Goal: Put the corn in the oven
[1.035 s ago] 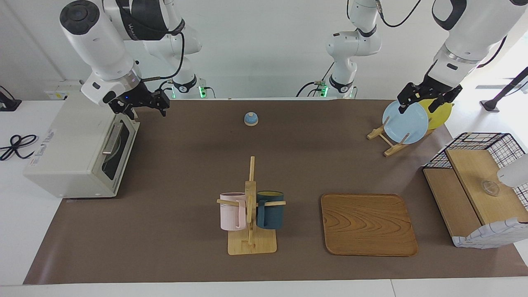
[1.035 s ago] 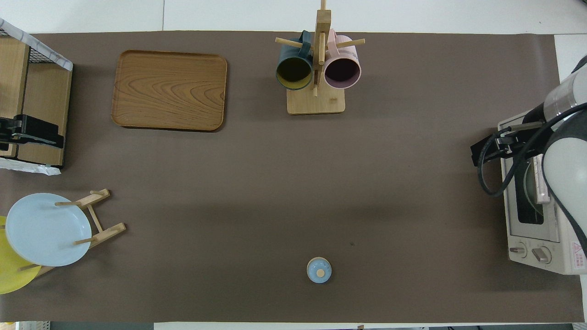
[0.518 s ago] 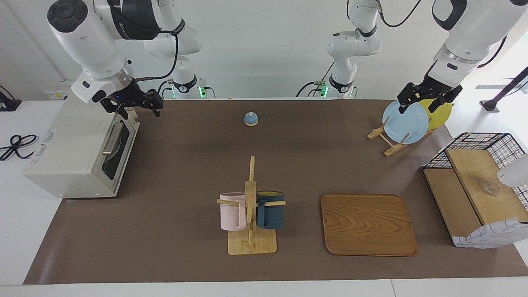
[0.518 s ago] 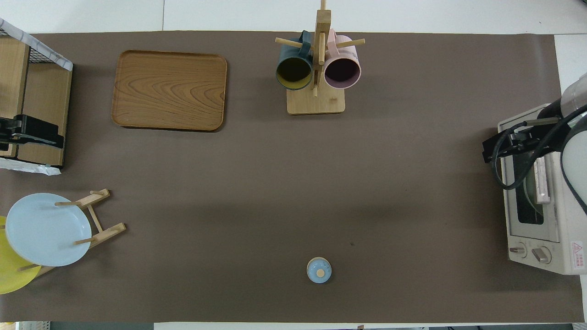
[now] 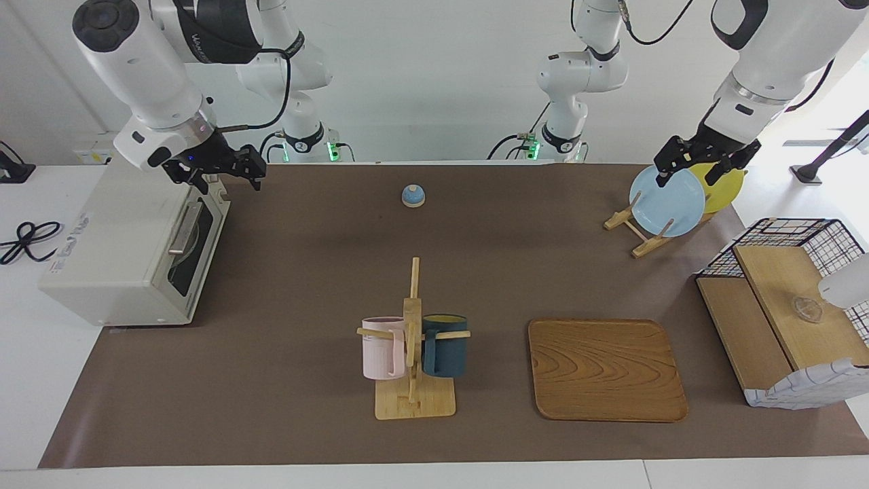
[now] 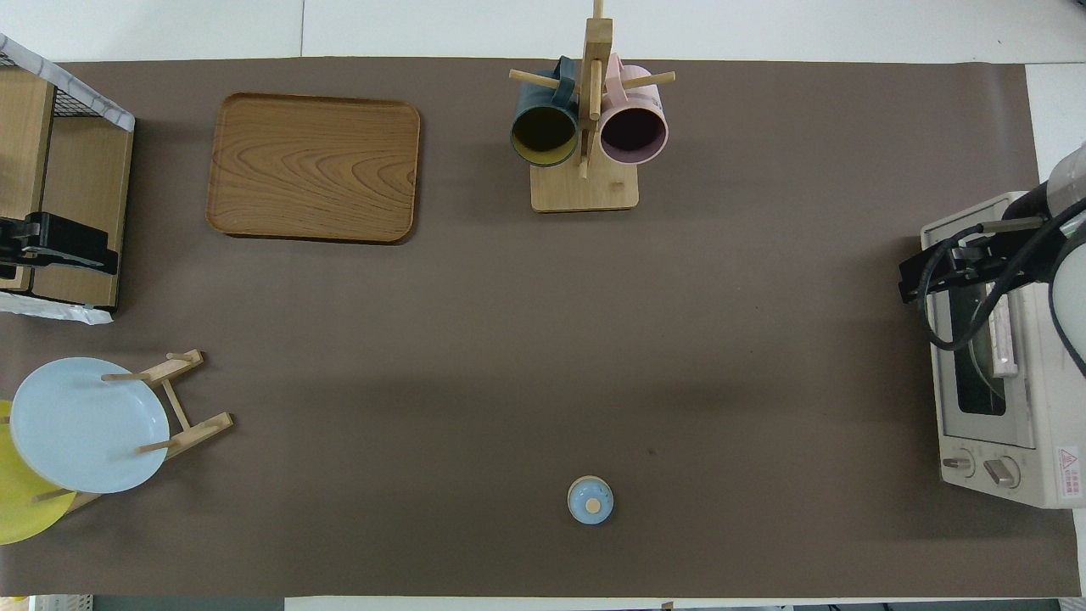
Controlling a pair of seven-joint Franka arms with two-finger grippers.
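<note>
Oven stands at the right arm's end of the table, door shut; no corn is visible anywhere. Right gripper, fingers spread and empty, hangs over the oven's top edge. Left gripper, likewise released, waits near the shelf basket.

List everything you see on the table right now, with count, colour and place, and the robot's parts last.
oven: one, cream-white, door shut, right arm's end
lidded jar: one, blue, mid-table near the robots
mug rack: one, wood, holding a pink mug and a dark blue mug
tray: one, brown wood, beside the mug rack
plate rack: one, wood, holding a blue plate and a yellow plate
shelf basket: one, wire and wood, left arm's end
corn: none visible
right end effector: open, over the oven's top edge
left end effector: open, near the shelf basket
</note>
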